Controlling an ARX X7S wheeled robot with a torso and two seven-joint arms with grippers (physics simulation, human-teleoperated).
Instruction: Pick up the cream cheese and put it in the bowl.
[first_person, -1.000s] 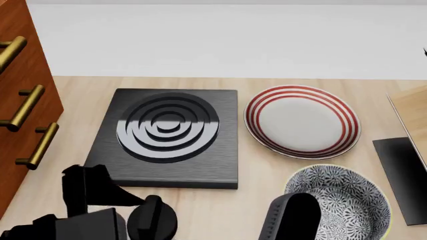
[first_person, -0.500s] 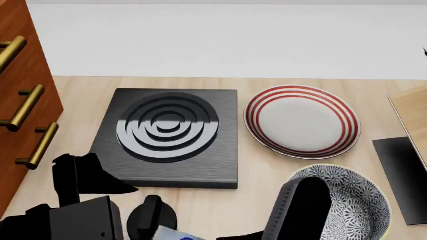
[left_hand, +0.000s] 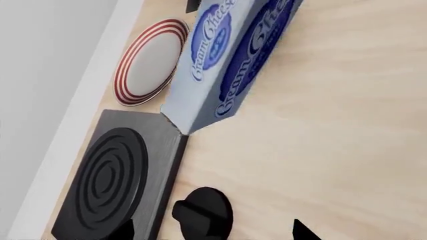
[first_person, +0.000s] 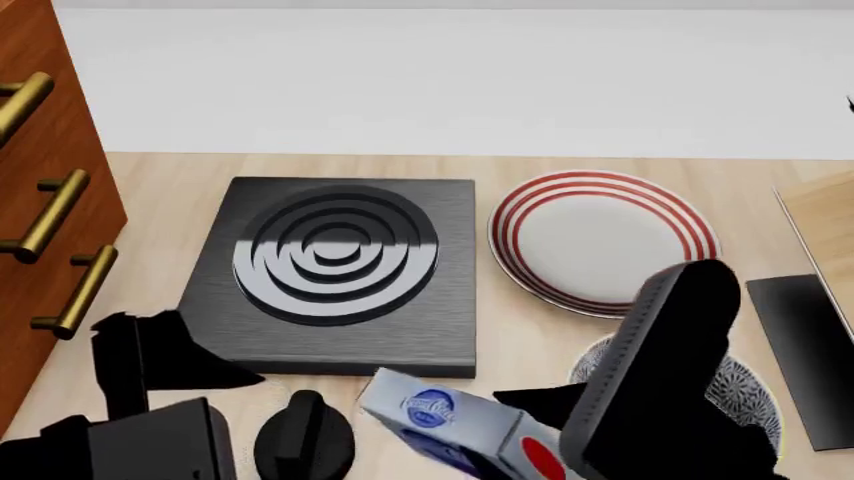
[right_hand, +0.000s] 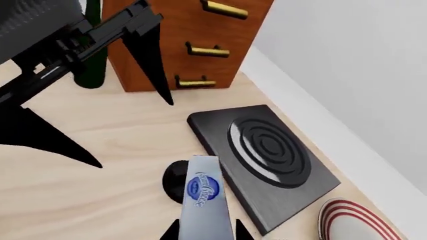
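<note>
Cream cheese (left_hand: 227, 55) box: blue script "Cream Cheese" reads on two faces in left wrist view, once inside a blue oval on the pale face, once larger on the adjoining darker blue face. Head view: same blue oval logo on the box (first_person: 441, 412), wording too small to read; red mark at its end, no text legible. Right wrist view: oval logo with script lettering on the box (right_hand: 203, 192), barely legible.

The cream cheese (first_person: 447, 428) is a small pale grey-blue box with a blue oval logo on its side and a red mark on its end. It is lifted above the tabletop and tilted, held at one end in the right gripper (right_hand: 205, 231). The bowl (first_person: 751, 400), white with a dense dark floral pattern, stands under the right arm, mostly hidden.
</note>
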